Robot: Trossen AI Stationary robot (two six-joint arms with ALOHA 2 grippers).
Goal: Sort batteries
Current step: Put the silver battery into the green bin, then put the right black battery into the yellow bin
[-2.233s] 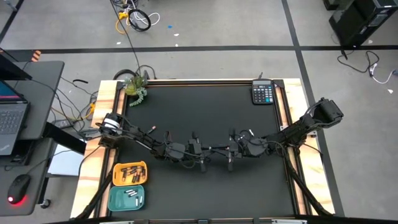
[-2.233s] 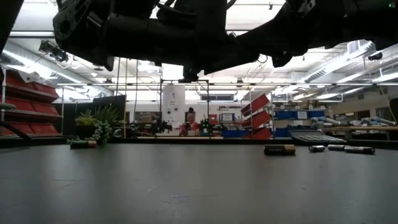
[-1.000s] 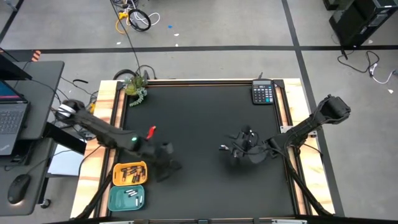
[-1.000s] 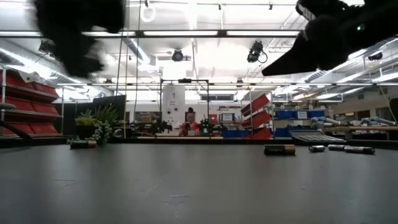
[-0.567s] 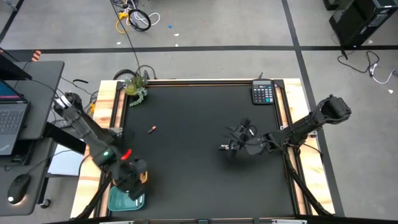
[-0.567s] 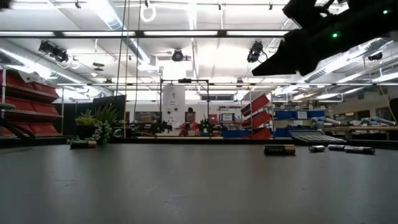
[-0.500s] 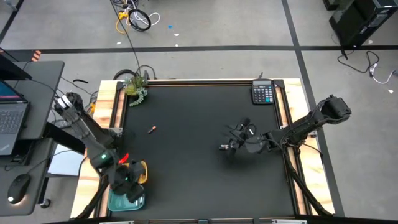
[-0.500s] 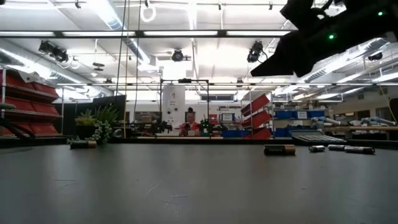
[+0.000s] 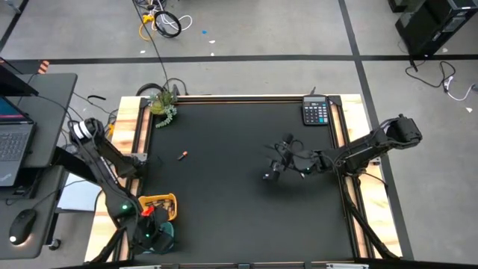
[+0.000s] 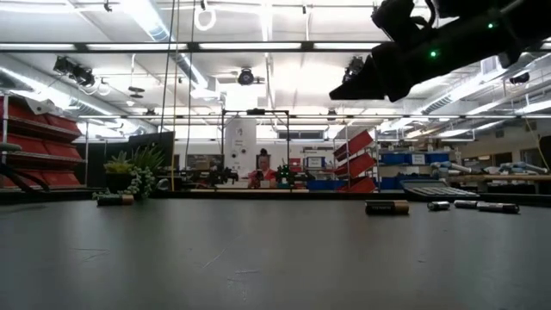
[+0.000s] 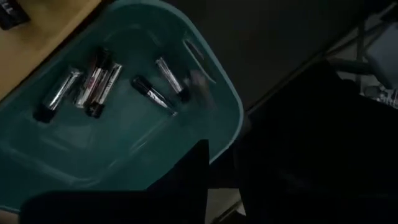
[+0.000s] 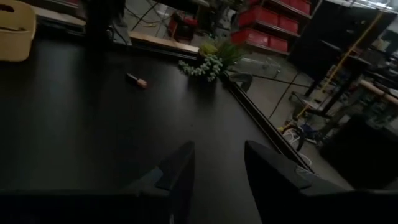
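Observation:
In the left wrist view the teal bin (image 11: pixel 124 149) holds several batteries (image 11: pixel 93 84), silvery and dark; one more (image 11: pixel 199 79) shows blurred at the rim. My left gripper (image 9: pixel 153 235) hangs open above this bin (image 9: pixel 166 240) at the table's near left corner, with nothing between its fingers. The yellow bin (image 9: pixel 158 203) lies just beyond it. One dark battery with a copper end (image 9: pixel 181 155) lies on the mat's left part. Other batteries (image 10: pixel 387 207) lie on the mat in the low view. My right gripper (image 9: pixel 272 173) hovers open, right of centre.
A calculator (image 9: pixel 316 112) sits at the far right corner and a small plant (image 9: pixel 160 104) at the far left corner. The black mat (image 9: pixel 231 217) is bordered by wooden strips. A desk with a laptop (image 9: pixel 15 142) stands left of the table.
My left arm has swung from the table's middle toward the near left corner, passing over the yellow bin and stopping above the teal bin. My right gripper has drawn back from the middle, then shifted slightly toward the far edge and the left.

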